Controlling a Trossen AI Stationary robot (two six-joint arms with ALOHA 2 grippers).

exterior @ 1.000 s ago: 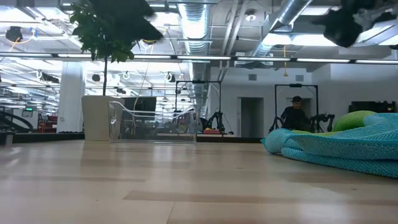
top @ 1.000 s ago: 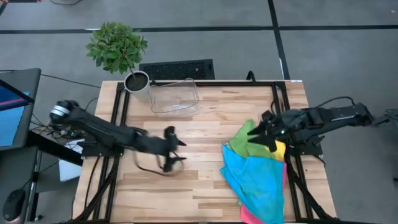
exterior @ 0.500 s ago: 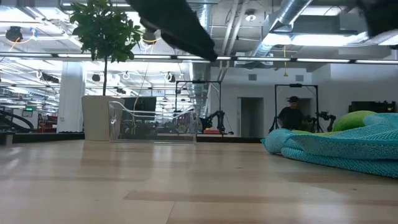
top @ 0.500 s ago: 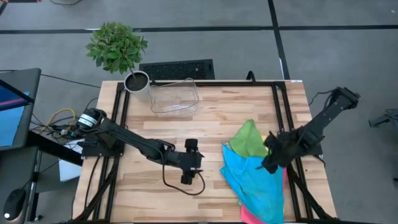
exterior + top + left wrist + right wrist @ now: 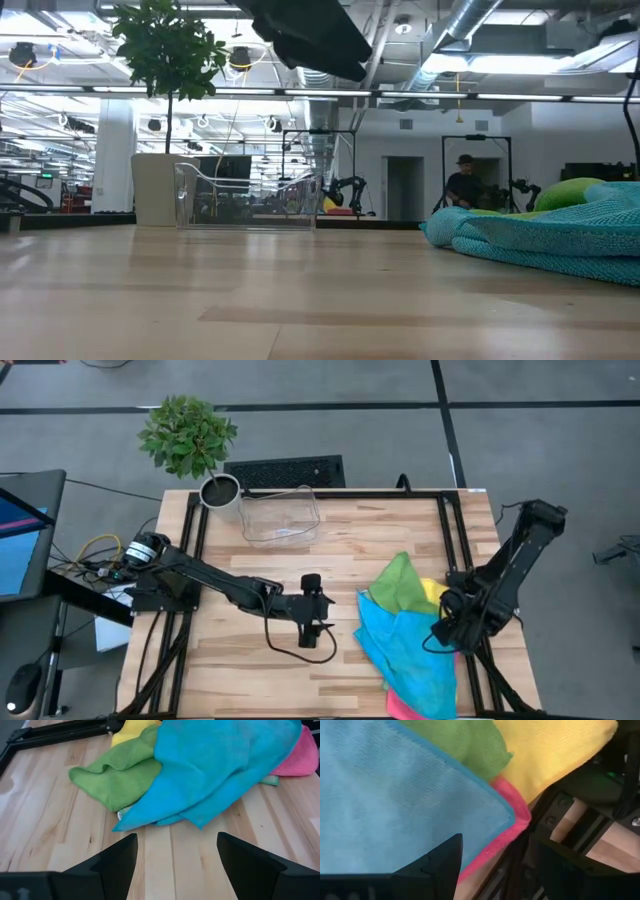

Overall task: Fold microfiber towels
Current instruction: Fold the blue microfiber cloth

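Observation:
The microfiber towels lie in a loose pile at the table's right: a blue one point(image 5: 405, 645) on top, with bright green point(image 5: 400, 582), yellow point(image 5: 441, 596) and pink point(image 5: 402, 707) showing at its edges. In the left wrist view the blue towel point(image 5: 225, 765) covers the green point(image 5: 120, 777), yellow point(image 5: 132, 730) and pink point(image 5: 297, 760) ones. My left gripper point(image 5: 175, 865) is open over bare wood at mid-table point(image 5: 322, 615), pointing at the pile. My right gripper point(image 5: 495, 870) is open and points down over the pile's right edge point(image 5: 448, 628), above a blue corner point(image 5: 395, 795) and a pink edge point(image 5: 505, 837).
A clear plastic bin point(image 5: 280, 515) stands at the far edge, with a potted plant point(image 5: 190, 435) beside it at the far left corner. Black frame rails point(image 5: 447, 530) run along the table's sides. Bare wood lies between the left gripper and the pile. A person point(image 5: 465, 185) stands far back in the room.
My left gripper has reached toward the table's right, closer to the towel pile, and stays open. My right gripper has swung from over the pile's far part toward the near right edge, come down and tipped to point down; it stays open. The towels have not moved.

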